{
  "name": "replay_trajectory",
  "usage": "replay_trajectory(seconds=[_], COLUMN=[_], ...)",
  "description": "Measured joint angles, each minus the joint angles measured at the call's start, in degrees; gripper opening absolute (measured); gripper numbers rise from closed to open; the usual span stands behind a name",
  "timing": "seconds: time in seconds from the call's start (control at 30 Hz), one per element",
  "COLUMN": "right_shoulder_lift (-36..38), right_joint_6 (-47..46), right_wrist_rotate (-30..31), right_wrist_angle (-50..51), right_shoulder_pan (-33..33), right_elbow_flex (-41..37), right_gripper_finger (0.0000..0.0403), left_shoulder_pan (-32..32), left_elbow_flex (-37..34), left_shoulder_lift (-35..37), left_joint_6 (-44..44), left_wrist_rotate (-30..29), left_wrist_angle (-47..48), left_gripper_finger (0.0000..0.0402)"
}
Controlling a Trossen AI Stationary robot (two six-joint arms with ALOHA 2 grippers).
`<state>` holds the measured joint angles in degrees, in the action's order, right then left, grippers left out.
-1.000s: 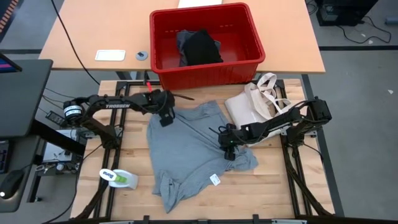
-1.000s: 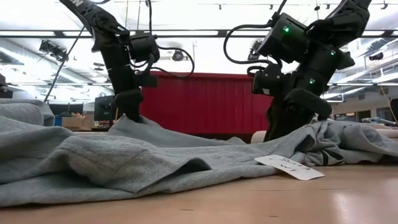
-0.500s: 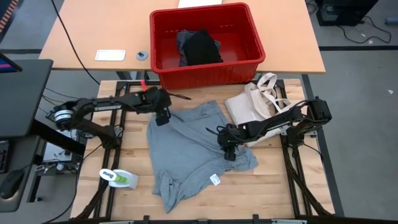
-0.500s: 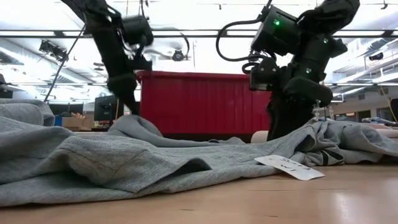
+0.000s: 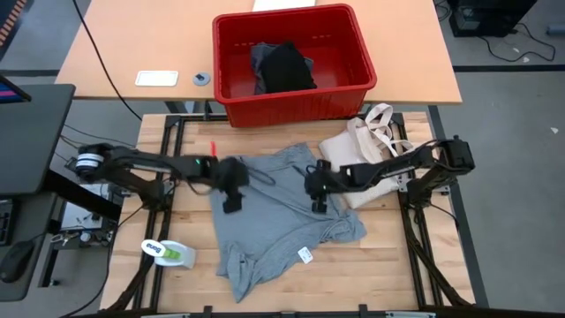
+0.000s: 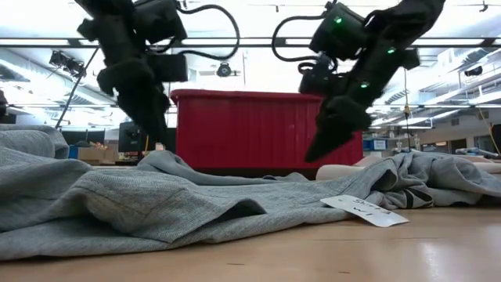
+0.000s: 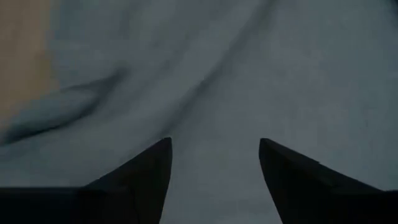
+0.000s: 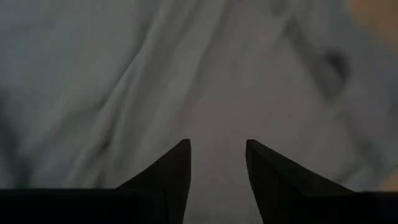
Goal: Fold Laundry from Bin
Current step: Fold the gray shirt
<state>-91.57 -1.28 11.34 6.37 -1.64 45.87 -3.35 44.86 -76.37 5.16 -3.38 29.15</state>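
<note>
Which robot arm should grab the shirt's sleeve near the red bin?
Probably the left. The left gripper hangs open over the grey T-shirt on that sleeve's side, while the right gripper is over the opposite side.

The dark clothes (image 5: 282, 69) heaped in the red bin (image 5: 294, 104) cannot be told apart from above, and in the low view the bin's wall (image 6: 250, 129) hides them wholly. The grey T-shirt (image 5: 269, 221) is cut off by the left and right edges of the low view. Writing on its white label (image 6: 364, 210) is too small to read. The left arm (image 5: 150, 163) is motion-blurred from above. The cream bag (image 5: 362, 150) lies partly under the right arm (image 5: 397, 166).
</note>
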Motion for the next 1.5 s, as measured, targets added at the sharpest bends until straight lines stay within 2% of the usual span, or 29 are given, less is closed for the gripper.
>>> replay_trajectory(seconds=[0.2, 0.47, 0.73, 1.27, 1.37, 1.5], right_shoulder_lift=[-2.75, -11.31, -19.67, -19.67, -19.75, -19.82], right_joint_6=[17.05, 26.89, 27.25, 28.22, 27.97, 27.22], right_wrist_rotate=[1.24, -2.19, -0.55, 1.07, 1.11, 1.54], right_wrist_angle=[-10.14, -24.64, -21.96, -17.07, -17.33, -17.16], right_shoulder_pan=[-7.23, -10.37, -13.04, -14.32, -14.32, -14.45], right_elbow_flex=[-0.02, 0.50, 7.55, 8.37, 8.36, 8.35], right_gripper_finger=[0.0162, 0.0162, 0.0161, 0.0161, 0.0147, 0.0098], left_shoulder_pan=[8.99, 14.27, 14.82, 15.18, 15.18, 15.18], left_elbow_flex=[-1.35, -1.28, -1.31, -1.31, -1.31, -1.31], left_shoulder_lift=[-9.15, -12.82, -12.73, -12.73, -12.73, -12.73], left_joint_6=[4.25, 6.29, 9.30, 10.27, 10.29, 10.30], left_wrist_rotate=[0.09, 0.24, 0.20, 0.22, 0.22, 0.22], left_wrist_angle=[-9.49, -11.88, -10.43, -9.34, -9.34, -9.31], left_gripper_finger=[0.0220, 0.0206, 0.0205, 0.0205, 0.0205, 0.0205])
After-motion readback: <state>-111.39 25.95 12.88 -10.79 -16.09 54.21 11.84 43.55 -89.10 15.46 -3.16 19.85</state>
